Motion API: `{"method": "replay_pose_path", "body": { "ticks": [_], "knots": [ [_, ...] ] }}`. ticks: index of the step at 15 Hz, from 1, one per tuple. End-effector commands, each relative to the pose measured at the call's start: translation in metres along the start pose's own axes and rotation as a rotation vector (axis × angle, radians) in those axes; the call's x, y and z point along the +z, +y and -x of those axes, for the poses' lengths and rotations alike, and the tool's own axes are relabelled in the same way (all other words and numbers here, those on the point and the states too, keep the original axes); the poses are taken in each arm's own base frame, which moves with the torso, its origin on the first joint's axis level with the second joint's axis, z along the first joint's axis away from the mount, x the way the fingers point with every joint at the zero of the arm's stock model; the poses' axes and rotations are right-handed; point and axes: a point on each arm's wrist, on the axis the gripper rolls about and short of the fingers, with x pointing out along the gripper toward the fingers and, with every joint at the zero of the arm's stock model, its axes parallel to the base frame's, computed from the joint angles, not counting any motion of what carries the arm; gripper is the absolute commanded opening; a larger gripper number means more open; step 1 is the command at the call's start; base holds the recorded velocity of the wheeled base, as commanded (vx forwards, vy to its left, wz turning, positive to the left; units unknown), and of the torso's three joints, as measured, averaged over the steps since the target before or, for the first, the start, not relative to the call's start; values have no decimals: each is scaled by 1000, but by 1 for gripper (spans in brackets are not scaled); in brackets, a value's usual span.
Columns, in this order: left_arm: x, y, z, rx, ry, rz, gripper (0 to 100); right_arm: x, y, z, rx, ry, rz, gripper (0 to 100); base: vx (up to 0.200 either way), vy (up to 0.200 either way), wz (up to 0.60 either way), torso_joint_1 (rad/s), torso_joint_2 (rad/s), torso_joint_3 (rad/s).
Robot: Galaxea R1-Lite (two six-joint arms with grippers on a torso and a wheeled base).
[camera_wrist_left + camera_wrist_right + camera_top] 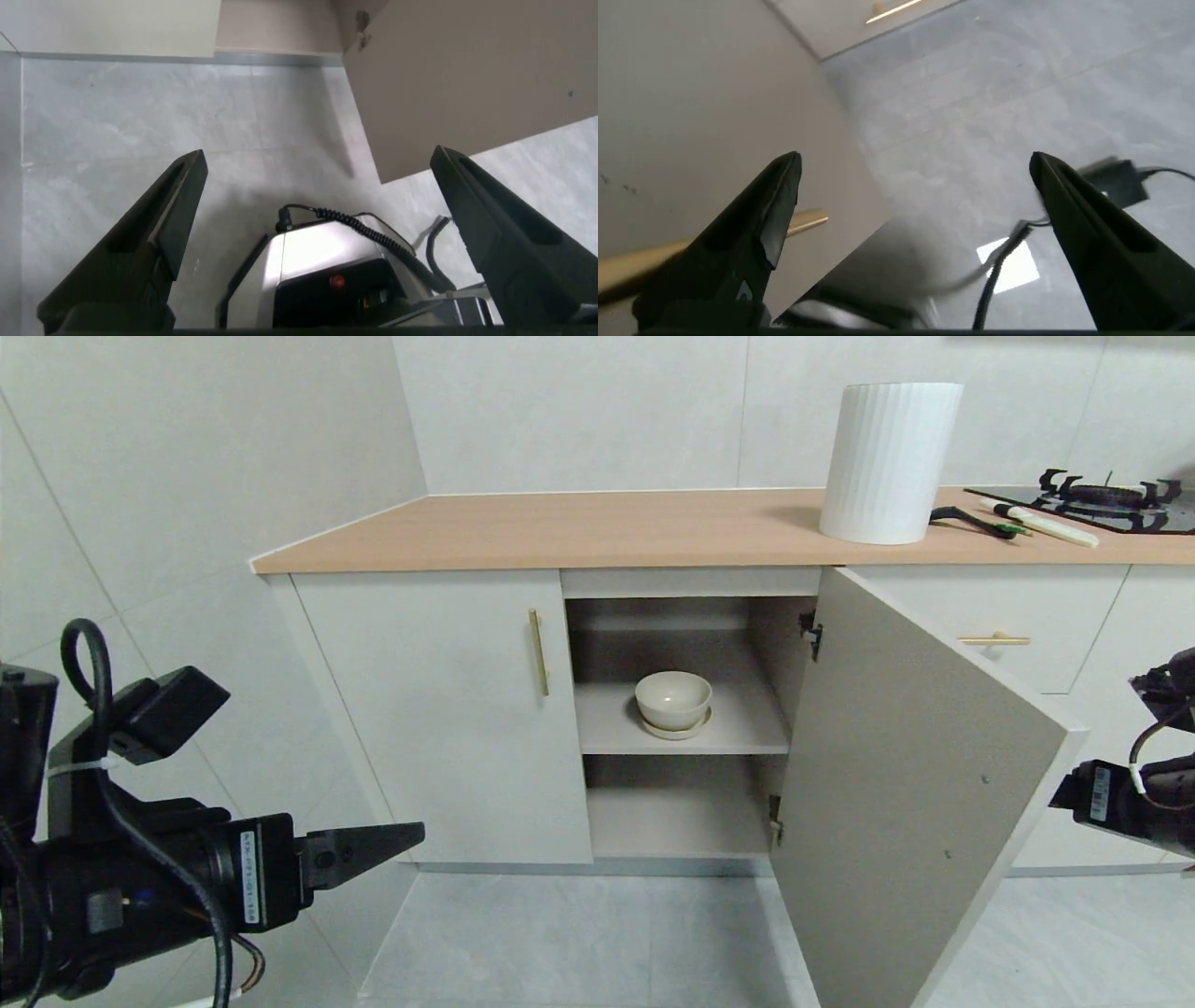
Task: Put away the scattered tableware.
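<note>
Bowl: the cream ceramic bowl sits upright on a small matching saucer, on the middle shelf of the open cabinet
Door: the pale grey right-hand cabinet door is swung wide open; the left door is shut, brass bar handle at its edge
Left gripper: low over the grey tiled floor, jaws spread wide, nothing between them
Right gripper: jaws apart and empty, right beside the open door, a brass bar close to one finger
Desk: the light wooden desk carries a tall white ribbed cylinder, with long-handled utensils lying next to it by the black gas hob
</note>
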Motion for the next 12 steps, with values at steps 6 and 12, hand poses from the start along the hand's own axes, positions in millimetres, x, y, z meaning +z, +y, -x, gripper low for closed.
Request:
{"method": "replay_pose_path", "body": {
  "ticks": [6,12],
  "knots": [
    [1,0,0,1,-5,2,100,-24,67,-15,193,33,149,100,0,0,0,0,0,0],
    [2,-1,2,2,-14,0,100,-29,156,-27,374,-3,291,100,0,0,0,0,0,0]
  ]
}}
